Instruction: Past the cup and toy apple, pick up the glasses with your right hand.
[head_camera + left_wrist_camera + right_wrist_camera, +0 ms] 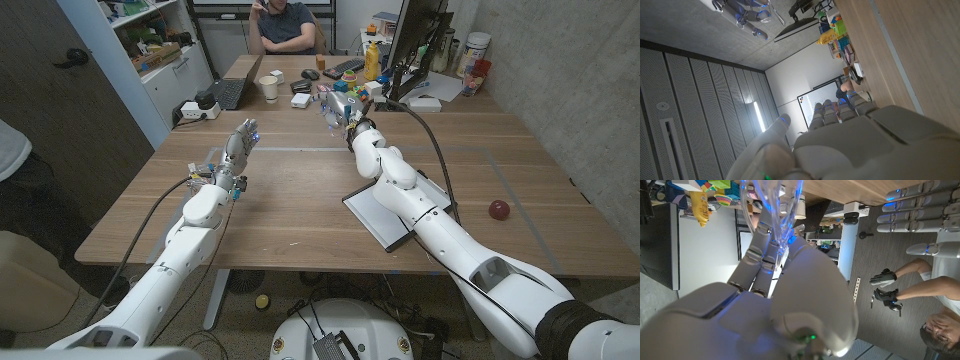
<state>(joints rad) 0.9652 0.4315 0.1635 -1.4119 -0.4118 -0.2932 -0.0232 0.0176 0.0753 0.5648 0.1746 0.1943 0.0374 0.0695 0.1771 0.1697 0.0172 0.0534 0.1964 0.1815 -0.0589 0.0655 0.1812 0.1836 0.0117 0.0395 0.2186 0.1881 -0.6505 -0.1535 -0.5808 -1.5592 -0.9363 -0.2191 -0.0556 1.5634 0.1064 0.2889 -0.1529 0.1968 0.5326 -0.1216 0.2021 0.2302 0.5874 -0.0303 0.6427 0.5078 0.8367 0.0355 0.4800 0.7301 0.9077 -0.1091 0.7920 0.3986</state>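
My right hand (338,108) is raised over the far middle of the table, fingers closed around clear-framed glasses (774,202). In the right wrist view the transparent frame sticks out from between the fingers (760,255). The hand also appears in the left wrist view (747,12). A white cup (269,88) stands to its left on the far side. The red toy apple (498,210) lies near the right edge, nearer to me than the hand. My left hand (240,140) is held up over the left of the table, fingers straight, holding nothing (910,205).
A dark-edged flat pad (385,215) lies under my right forearm. Toys and small items (350,90), a laptop (235,90), a yellow bottle (372,58) and a monitor (415,40) crowd the far end. A person (285,25) sits behind the table.
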